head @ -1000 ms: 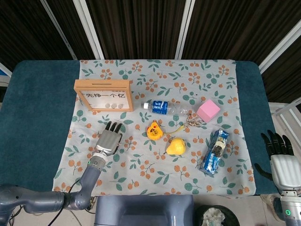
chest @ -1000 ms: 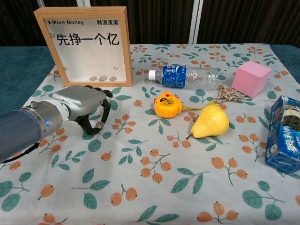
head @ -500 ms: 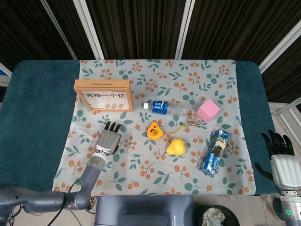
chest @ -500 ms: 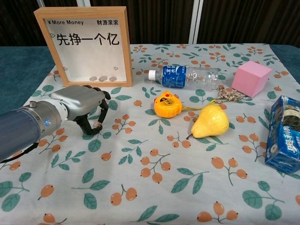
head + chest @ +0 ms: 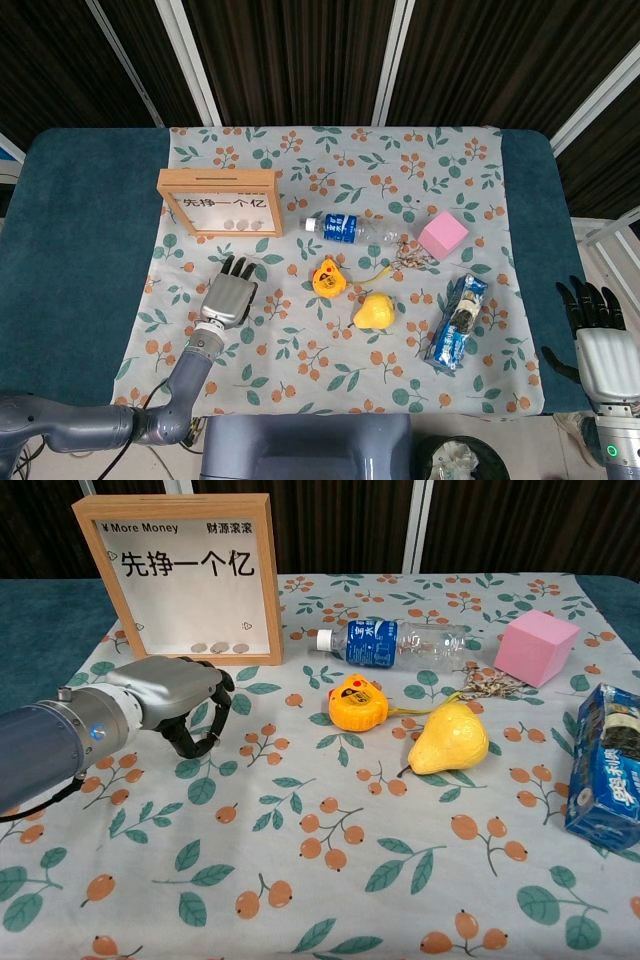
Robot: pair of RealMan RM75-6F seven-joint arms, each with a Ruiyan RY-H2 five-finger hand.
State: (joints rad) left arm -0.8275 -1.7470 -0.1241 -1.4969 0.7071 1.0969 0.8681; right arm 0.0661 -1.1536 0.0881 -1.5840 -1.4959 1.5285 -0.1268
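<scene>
Coins lie in a row at the bottom of the wooden money frame (image 5: 180, 575), which stands upright at the far left of the floral cloth (image 5: 330, 880), white-faced with black characters. Just in front of it the left hand (image 5: 175, 695) rests, fingers curled downward, holding nothing. Bare cloth stretches along the near edge. The right hand (image 5: 598, 340) sits off the table's right edge, fingers spread and empty.
</scene>
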